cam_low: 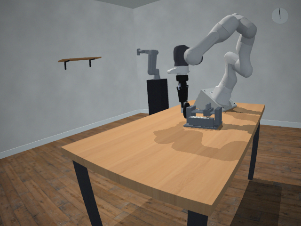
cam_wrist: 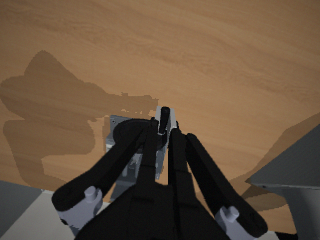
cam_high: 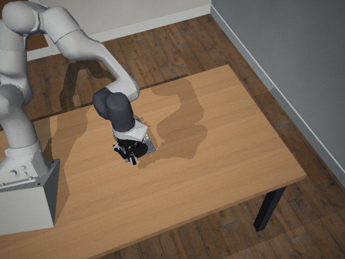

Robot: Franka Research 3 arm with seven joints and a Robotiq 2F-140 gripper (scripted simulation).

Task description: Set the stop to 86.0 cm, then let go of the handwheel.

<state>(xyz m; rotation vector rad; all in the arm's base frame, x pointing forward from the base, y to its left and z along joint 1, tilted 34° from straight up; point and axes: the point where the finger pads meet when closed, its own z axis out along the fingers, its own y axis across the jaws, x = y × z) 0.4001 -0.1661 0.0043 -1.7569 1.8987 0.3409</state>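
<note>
A small grey stop fixture [cam_low: 203, 117] stands on the wooden table, with two end blocks, a rail and a sliding stop block [cam_low: 208, 108] between them. Its black handwheel [cam_low: 186, 109] sits at the left end. My gripper [cam_low: 182, 103] points straight down onto the wheel and is shut on the handwheel's black crank handle [cam_wrist: 164, 116]. In the wrist view the fingertips pinch that handle above the dark wheel disc [cam_wrist: 131, 135]. From above the gripper [cam_high: 133, 158] hides most of the fixture [cam_high: 145, 143]. No scale reading is legible.
The arm's grey base pedestal [cam_high: 26, 195] stands at the table's left edge. A second small arm on a black pedestal [cam_low: 156, 94] stands behind the table. A wall shelf [cam_low: 79, 59] hangs far left.
</note>
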